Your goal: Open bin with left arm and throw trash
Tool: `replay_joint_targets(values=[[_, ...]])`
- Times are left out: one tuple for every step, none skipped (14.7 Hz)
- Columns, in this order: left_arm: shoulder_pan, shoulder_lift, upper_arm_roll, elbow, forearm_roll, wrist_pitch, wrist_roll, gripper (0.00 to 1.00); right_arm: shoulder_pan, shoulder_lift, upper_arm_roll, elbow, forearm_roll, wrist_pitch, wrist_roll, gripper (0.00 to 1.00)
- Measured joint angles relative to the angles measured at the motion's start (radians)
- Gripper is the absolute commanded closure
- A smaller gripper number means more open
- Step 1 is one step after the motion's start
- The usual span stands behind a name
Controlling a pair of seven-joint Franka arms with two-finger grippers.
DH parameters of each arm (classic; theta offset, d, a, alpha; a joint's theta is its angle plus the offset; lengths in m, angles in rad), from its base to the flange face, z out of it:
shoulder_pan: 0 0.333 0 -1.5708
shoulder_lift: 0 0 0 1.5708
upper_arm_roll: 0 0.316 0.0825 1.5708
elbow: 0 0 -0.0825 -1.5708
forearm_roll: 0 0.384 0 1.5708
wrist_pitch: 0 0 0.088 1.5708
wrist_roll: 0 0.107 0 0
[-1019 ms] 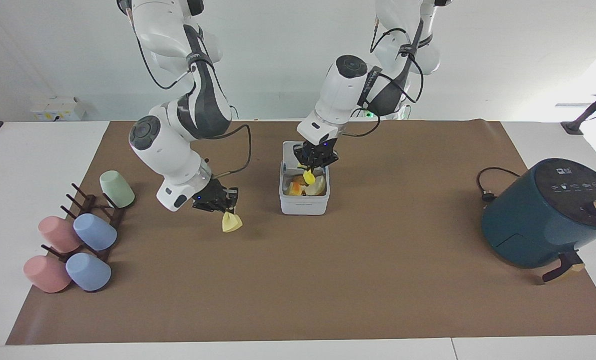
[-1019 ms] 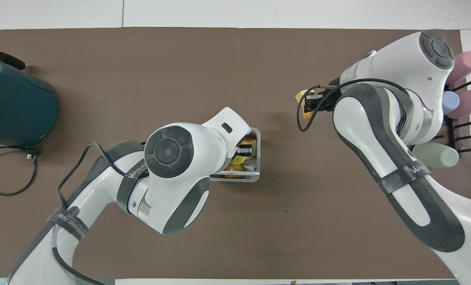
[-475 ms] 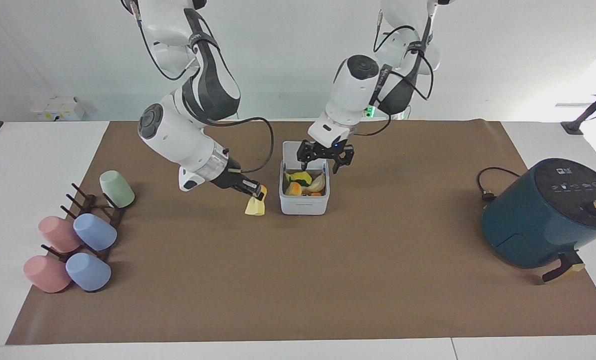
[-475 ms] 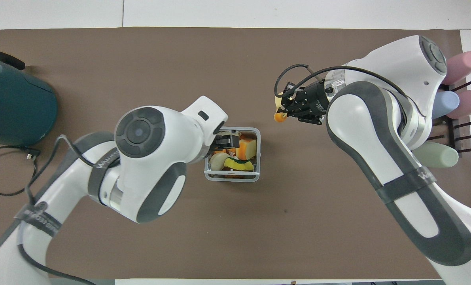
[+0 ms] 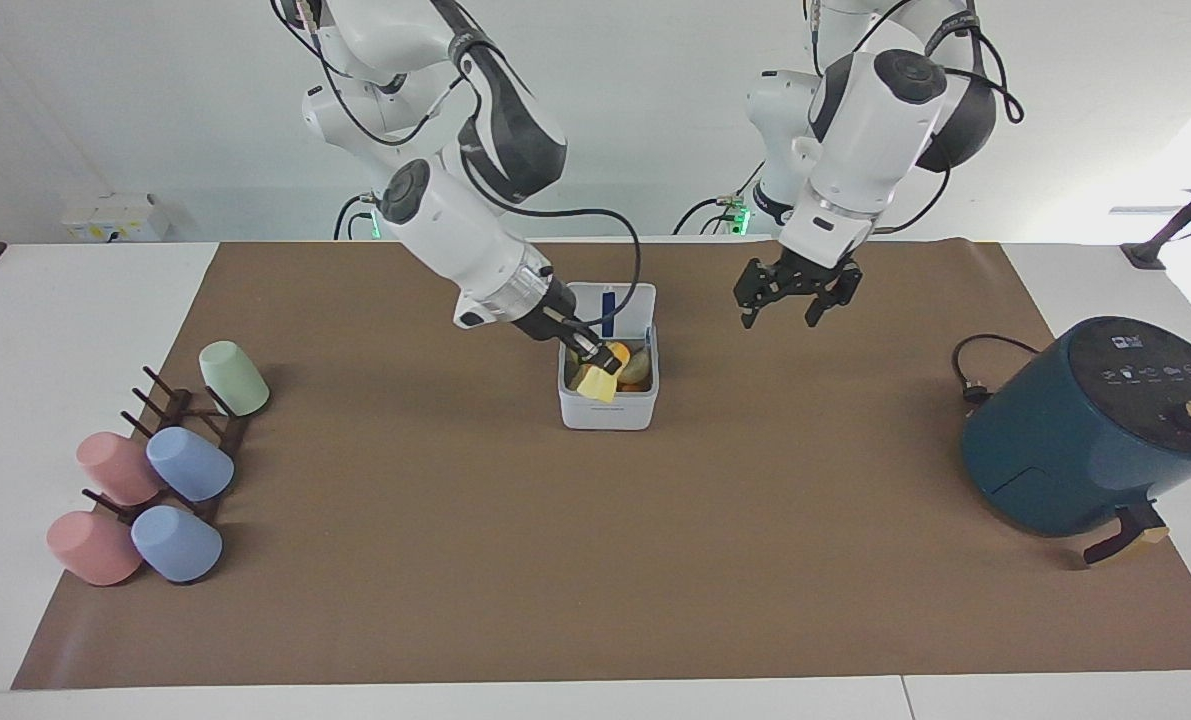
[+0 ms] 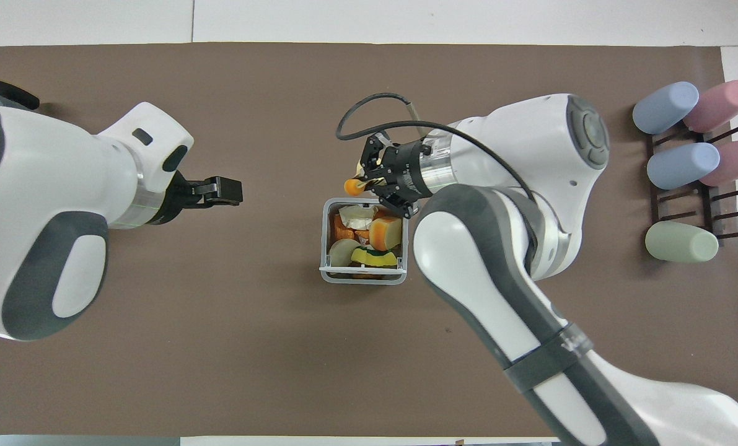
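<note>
The white bin stands mid-mat with its lid upright and several pieces of trash inside. My right gripper is shut on a pale yellow piece with an orange end. That piece hangs over the bin's rim on the side farther from the robots. In the overhead view the right gripper sits over that same rim. My left gripper hangs open and holds nothing, raised over bare mat beside the bin toward the left arm's end, and it also shows in the overhead view.
A dark teal air fryer with a loose cord stands at the left arm's end. A rack of pastel cups lies at the right arm's end. Brown mat covers the table.
My left gripper opened, dropped its yellow piece into the bin, then rose and pulled away toward its own end. My right arm carried the pale yellow piece from beside the bin to over its rim.
</note>
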State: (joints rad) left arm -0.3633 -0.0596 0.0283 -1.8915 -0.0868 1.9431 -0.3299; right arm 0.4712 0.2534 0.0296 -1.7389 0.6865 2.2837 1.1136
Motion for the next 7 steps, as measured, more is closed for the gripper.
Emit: replay_joint_targets(values=[[0.029,-0.004,0.0,0.003,0.009,-0.015,0.041,0.0,0.027,-0.001,0.001,-0.017,0.0,0.035,0.022,0.94],[0.061,-0.006,0.0,0.01,0.017,-0.033,0.089,0.0,0.042,-0.003,0.001,-0.038,0.001,0.055,0.034,0.81],[0.091,-0.006,0.0,0.022,0.021,-0.051,0.135,0.0,0.045,-0.007,0.001,-0.058,0.002,0.057,0.036,0.5],[0.123,-0.006,0.0,0.035,0.022,-0.068,0.181,0.0,0.044,-0.013,0.0,-0.079,0.003,0.057,0.037,0.08],[0.155,-0.005,0.001,0.05,0.023,-0.085,0.225,0.0,0.044,-0.02,-0.001,-0.098,0.007,0.057,0.047,0.0],[0.184,-0.005,0.001,0.067,0.023,-0.105,0.262,0.0,0.046,-0.027,-0.001,-0.112,0.009,0.057,0.079,0.0],[0.21,-0.005,0.001,0.085,0.024,-0.127,0.294,0.0,0.048,-0.033,0.001,-0.12,0.009,0.058,0.117,0.0]])
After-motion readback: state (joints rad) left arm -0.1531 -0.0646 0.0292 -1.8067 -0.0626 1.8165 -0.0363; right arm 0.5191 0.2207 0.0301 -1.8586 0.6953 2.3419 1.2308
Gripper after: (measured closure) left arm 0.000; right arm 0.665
